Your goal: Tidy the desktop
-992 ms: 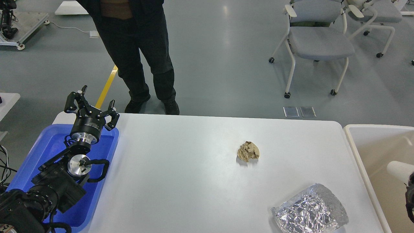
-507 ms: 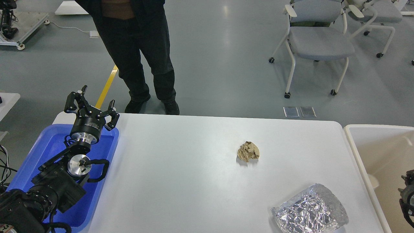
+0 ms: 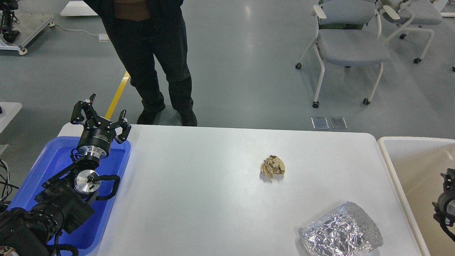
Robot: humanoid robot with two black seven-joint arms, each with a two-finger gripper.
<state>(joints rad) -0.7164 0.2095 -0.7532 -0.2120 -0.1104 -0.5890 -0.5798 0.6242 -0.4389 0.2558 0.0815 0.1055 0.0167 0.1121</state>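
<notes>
The white desktop fills the middle of the head view. A crumpled brown paper ball lies right of its centre. A crumpled sheet of silver foil lies at its front right corner. My left gripper is open and empty, raised over the far end of the blue tray, far left of both items. My right gripper shows only partly at the right edge, over the cream bin; its fingers cannot be told apart.
A person in dark trousers stands just behind the table's far left edge. Grey wheeled chairs stand on the floor at the back right. The blue tray borders the desktop on the left, the cream bin on the right.
My right gripper has risen further into view over the bin. A white object seen in the bin beside it earlier no longer shows. My left arm has not moved.
</notes>
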